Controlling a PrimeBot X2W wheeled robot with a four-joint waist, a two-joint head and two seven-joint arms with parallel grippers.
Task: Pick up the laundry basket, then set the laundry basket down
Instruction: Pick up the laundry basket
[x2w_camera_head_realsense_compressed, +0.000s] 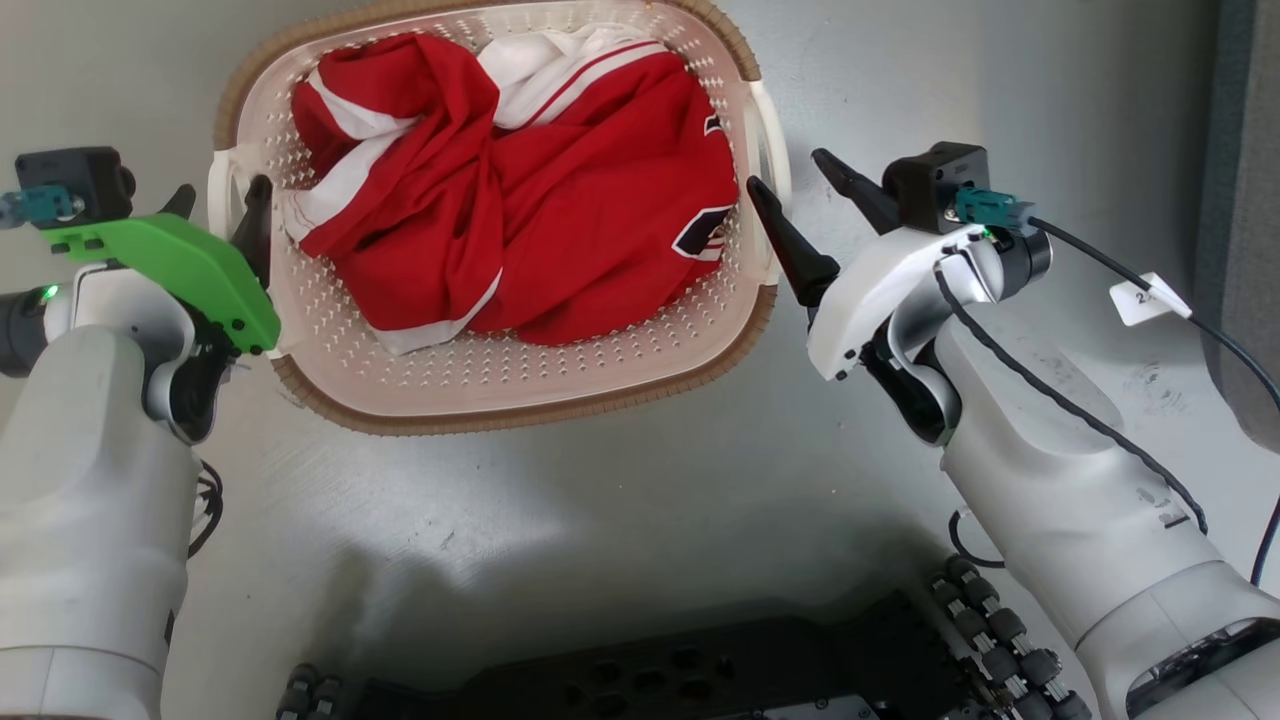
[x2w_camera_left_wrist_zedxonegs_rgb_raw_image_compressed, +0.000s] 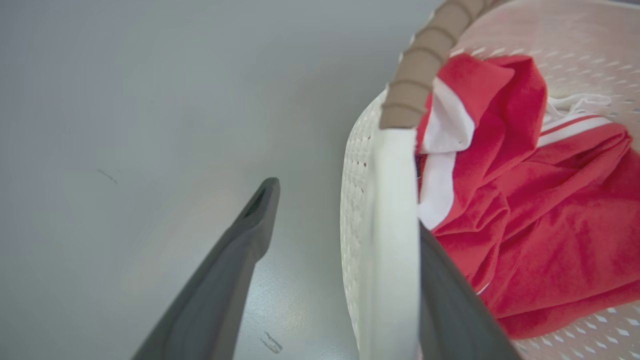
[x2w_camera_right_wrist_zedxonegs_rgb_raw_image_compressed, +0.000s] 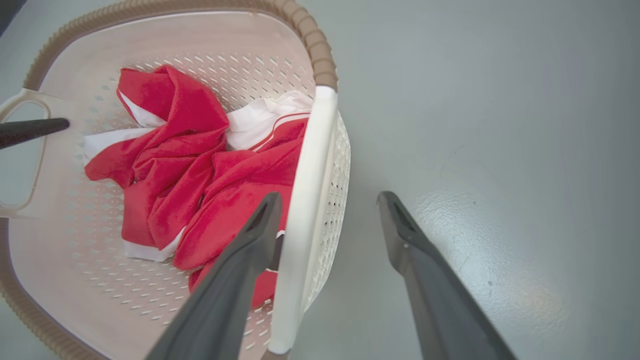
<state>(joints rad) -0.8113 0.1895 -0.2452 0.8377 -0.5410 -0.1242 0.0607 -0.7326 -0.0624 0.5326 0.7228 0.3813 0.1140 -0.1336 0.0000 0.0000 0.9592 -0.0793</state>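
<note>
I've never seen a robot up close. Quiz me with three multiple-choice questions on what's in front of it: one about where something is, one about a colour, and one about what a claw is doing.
1. Where is the red garment?
A. on the floor beside the basket
B. inside the laundry basket
C. pinched in a gripper

2. What colour is the basket's rim trim?
A. brown
B. blue
C. black

3. How does the right gripper stand?
A. shut on cloth
B. shut on nothing, far from the basket
C. open, one finger on each side of the white handle

Answers:
1 B: the cloth lies crumpled within the perforated walls.
2 A: the woven-look band is brown.
3 C: the right wrist view shows a wide gap between the fingers, with the handle in it.
</note>
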